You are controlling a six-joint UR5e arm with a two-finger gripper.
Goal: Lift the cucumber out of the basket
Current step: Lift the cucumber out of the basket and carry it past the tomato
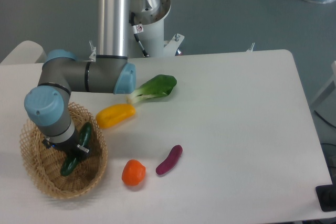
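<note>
Cucumber lies inside basket, long axis running near-left to far-right; mid-section hidden behind the wrist. Gripper sits over it; finger spread cannot be told, fingertips obscured.

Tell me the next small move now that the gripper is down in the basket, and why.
Probably lift the cucumber straight up. The gripper sits low inside the basket, right across the cucumber's middle, with green showing above and below it. Whether the jaws have shut is hidden by the wrist, so confirm the grip before raising.
</note>
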